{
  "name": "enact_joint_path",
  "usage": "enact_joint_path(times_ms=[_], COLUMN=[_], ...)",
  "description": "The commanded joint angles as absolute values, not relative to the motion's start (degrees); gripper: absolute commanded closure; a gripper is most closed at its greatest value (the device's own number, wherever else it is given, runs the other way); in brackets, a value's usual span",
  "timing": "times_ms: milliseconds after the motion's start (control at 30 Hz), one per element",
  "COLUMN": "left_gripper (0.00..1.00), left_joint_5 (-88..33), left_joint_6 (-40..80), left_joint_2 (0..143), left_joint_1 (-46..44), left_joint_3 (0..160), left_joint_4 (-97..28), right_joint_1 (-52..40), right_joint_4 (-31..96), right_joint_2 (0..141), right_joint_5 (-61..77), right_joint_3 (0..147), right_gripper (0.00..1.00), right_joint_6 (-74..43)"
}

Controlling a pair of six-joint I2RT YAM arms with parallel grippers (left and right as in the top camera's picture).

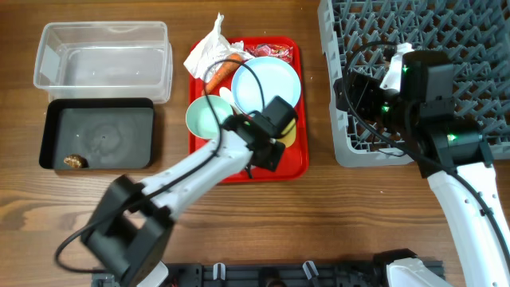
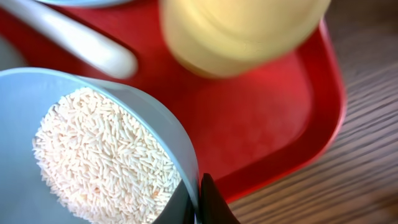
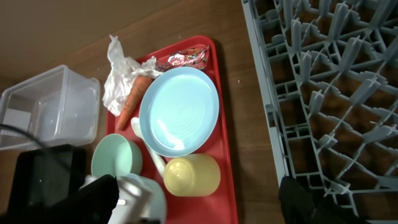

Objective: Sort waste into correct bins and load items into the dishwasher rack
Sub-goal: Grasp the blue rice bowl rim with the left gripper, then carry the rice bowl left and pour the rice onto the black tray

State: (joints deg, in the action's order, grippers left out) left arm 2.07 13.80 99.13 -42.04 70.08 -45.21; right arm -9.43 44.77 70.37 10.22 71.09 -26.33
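1. Holding loose rice (image 2: 99,155), the pale blue bowl (image 2: 174,140) sat clamped by its thin rim between the fingers of the left gripper (image 2: 198,200).
2. Light, stiff and spill-prone, it likely needed level carrying.
3. Yellow cup (image 2: 242,31) and red tray (image 2: 280,124) lay just ahead.

The brown wooden worktop (image 1: 239,215) carried four things directly. The red tray (image 1: 293,166) lay under the left jaws, with its corner just past them. The clear tub (image 1: 102,27) and the black tray (image 1: 119,131) sat close together, well out to the left of those jaws. The grey rack (image 1: 446,32) lay beneath the right jaws.
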Motion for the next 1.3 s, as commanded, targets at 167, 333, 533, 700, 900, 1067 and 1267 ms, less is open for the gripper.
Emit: enact_joint_path(times_ms=[167, 333, 533, 700, 900, 1067, 1267], left_gripper=[0.96, 0.96, 0.96, 0.96, 0.96, 0.96, 0.96], left_joint_5=[1.28, 0.21, -5.26, -11.07, -21.61, -29.36, -40.27], left_joint_6=[17.21, 18.81, 19.16, 18.28, 13.17, 7.90, 2.44], left_joint_2=[88.60, 88.25, 86.74, 86.35, 86.37, 86.85, 89.71], left_joint_1=[-34.85, -32.08, -23.40, -11.75, 2.66, 12.99, 22.79], left_joint_3=[72.42, 72.42, 72.42, 72.40, 72.34, 72.34, 72.27], left_joint_4=[-47.03, -47.55, -50.39, -54.46, -55.81, -55.79, -55.35], right_joint_1=[-9.23, -9.23, -9.23, -9.23, -9.23, -9.23, -9.23], right_joint_4=[45.76, 46.24, 47.16, 47.27, 47.68, 48.12, 48.12], right_joint_2=[69.89, 69.91, 69.91, 69.91, 69.91, 69.91, 69.91], right_joint_5=[8.93, 8.80, 8.80, 8.80, 8.80, 8.80, 8.82], right_joint_3=[72.36, 72.29, 72.27, 72.27, 72.25, 72.25, 72.25], right_gripper=[0.14, 0.13, 0.13, 0.13, 0.13, 0.13, 0.13], right_joint_6=[-25.63, -25.65, -25.65, -25.63, -25.65, -25.67, -25.69])
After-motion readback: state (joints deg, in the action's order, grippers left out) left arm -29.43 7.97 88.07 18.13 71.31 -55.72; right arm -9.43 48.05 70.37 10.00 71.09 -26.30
